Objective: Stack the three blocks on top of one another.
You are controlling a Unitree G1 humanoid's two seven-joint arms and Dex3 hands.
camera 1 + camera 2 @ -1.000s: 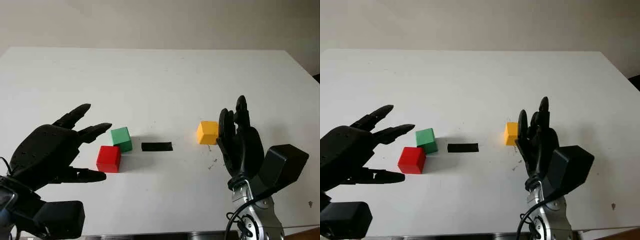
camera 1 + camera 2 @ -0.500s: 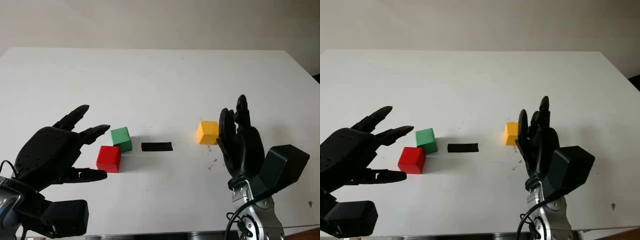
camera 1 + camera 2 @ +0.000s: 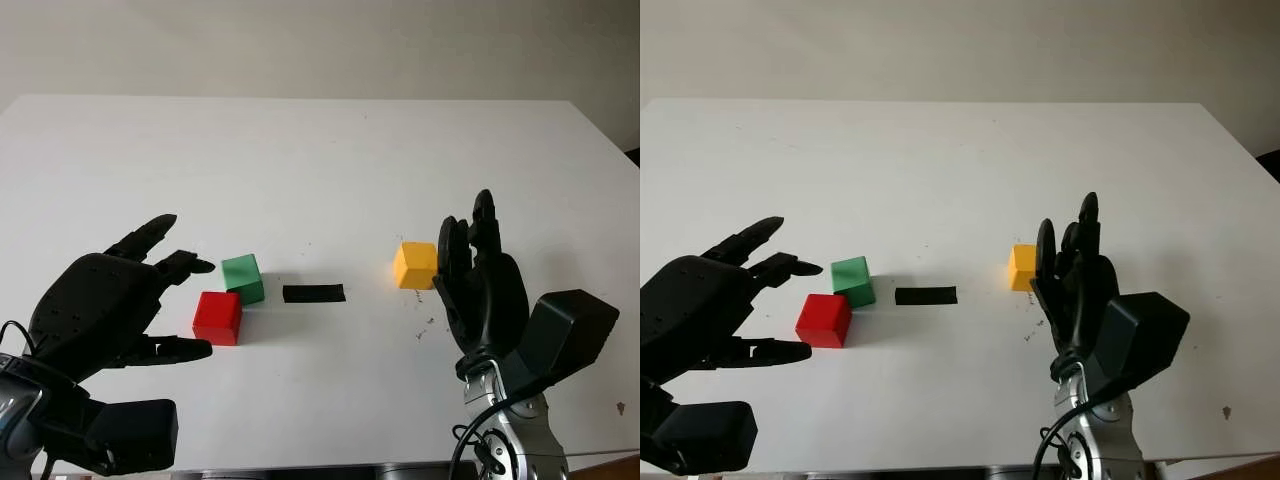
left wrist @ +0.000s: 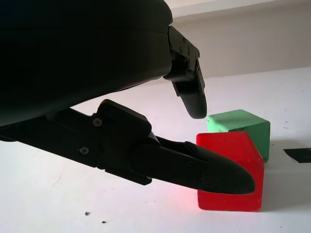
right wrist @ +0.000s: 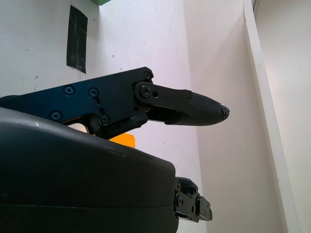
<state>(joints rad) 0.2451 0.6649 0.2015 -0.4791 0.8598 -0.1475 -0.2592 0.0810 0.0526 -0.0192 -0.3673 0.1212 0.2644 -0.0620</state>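
Your left hand (image 3: pixel 105 315) hovers open above the white table (image 3: pixel 320 150) at about 8 o'clock. Its fingers (image 4: pixel 194 165) are spread and uncurled, holding nothing; one points over the near side of the red block (image 3: pixel 217 317), another hangs above and just short of the green block (image 3: pixel 243 278). Neither finger touches a block.

The red block lies at roughly 3 o'clock from that hand's fingertips, just beside them. The green block sits at the red block's far right corner, at about 1 o'clock from it, touching it or nearly so. A strip of black tape (image 3: pixel 313 293) lies flat on the table just right of the green block.

Your right hand (image 3: pixel 478 285) stands upright at about 4 o'clock on the table, open, fingers extended upward, holding nothing. The yellow block (image 3: pixel 414 265) sits just beside it, at its 10 o'clock, well apart from the other two blocks.

All three blocks rest singly on the table; nothing is stacked yet.

The blocks look like small rigid cubes with smooth, flat faces, probably light and somewhat slippery. Judging from that, pinch the red block across two opposite side faces, keeping clear of the side crowded by the green block.
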